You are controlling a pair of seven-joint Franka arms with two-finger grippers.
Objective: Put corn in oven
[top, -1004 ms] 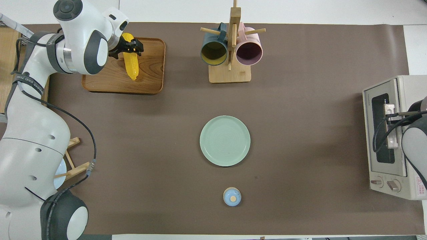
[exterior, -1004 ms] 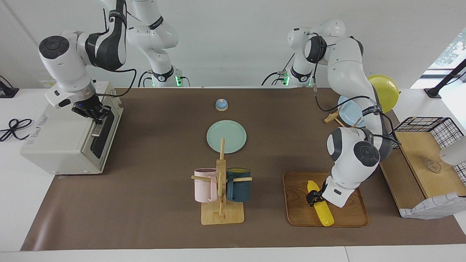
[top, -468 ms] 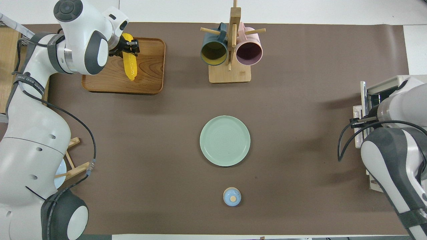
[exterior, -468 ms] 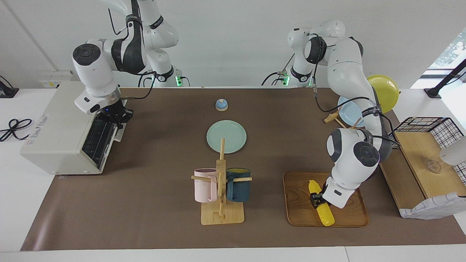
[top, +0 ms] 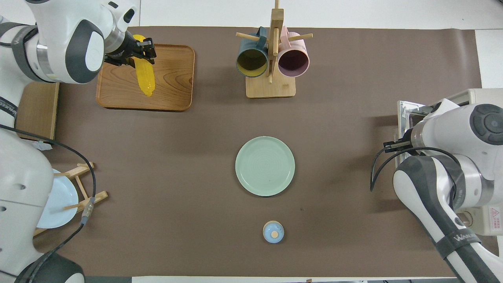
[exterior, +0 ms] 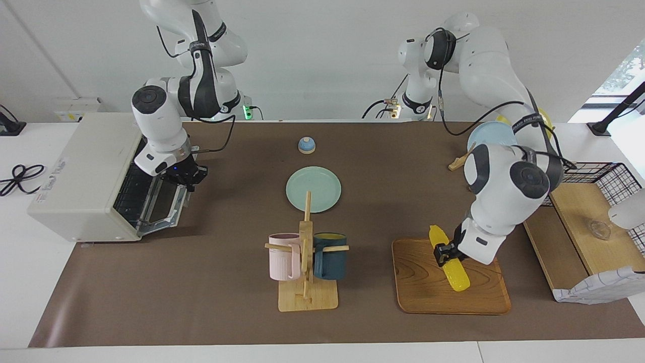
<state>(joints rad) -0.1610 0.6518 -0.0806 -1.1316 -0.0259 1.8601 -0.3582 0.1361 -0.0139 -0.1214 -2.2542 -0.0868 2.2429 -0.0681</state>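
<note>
Bright yellow glossy corn cob (exterior: 448,259), clamped by left gripper (exterior: 445,252) above wooden tray (exterior: 428,292), lifted for carrying; cream-white boxy oven (exterior: 85,176) door (exterior: 164,205) pulled down by clenched right gripper (exterior: 187,176).

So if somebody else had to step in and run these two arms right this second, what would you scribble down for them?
Left gripper: shut on the bright yellow glossy corn cob, raised and tilted over the brown wooden tray at the left arm's end.
Right gripper: shut on the handle at the edge of the drop-down door of the cream-white boxy toaster oven.
Done: oven door pulled nearly fully down, wire rack showing; corn gripped and off the tray.
Left: carry the corn across the table to the oven, set it on the rack, let go.
</note>
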